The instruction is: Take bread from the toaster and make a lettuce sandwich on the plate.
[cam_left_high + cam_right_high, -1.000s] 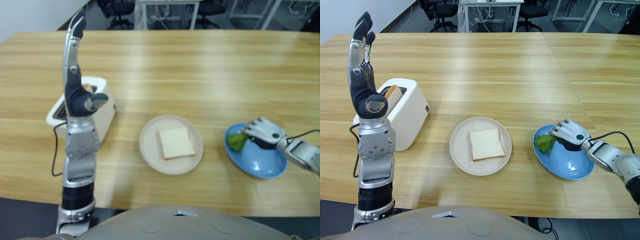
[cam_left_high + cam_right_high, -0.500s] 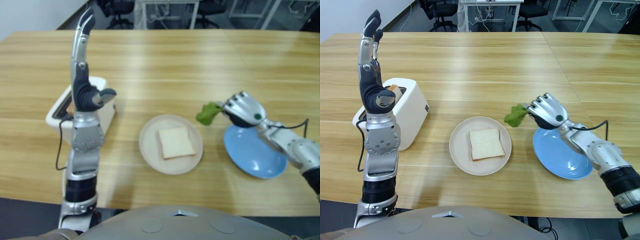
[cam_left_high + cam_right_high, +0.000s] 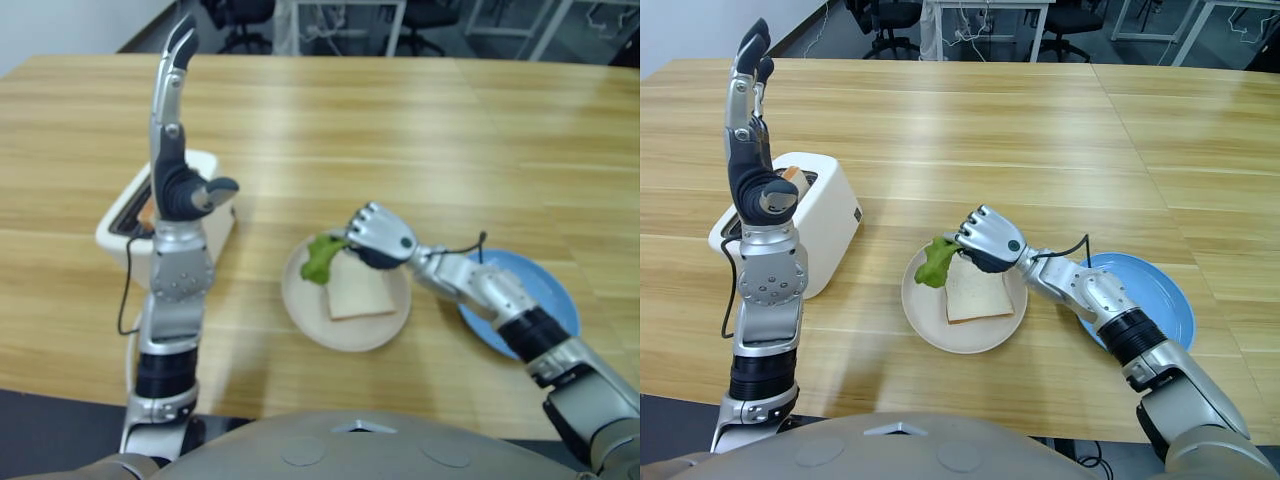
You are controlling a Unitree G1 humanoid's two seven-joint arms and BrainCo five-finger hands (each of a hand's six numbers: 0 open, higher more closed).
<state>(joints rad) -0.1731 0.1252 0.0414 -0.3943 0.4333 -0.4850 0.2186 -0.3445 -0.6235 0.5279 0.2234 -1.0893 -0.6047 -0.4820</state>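
Lettuce (image 3: pixel 935 262) clamped by edge in right robot hand (image 3: pixel 985 240), hung over plate (image 3: pixel 930 325) beside bread (image 3: pixel 980 298). Leaf judged light, limp, easily torn. Left robot hand (image 3: pixel 752 140) raised, uncurled, nothing held.

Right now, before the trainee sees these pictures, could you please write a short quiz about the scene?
1. True or false: the lettuce lies in the blue plate.
2. What lies on the plate? A) one bread slice B) two slices C) nothing
3. Fill in: the lettuce is held by the ___ hand.

Key:
1. False. The right hand holds it over the plate's left part.
2. A
3. right
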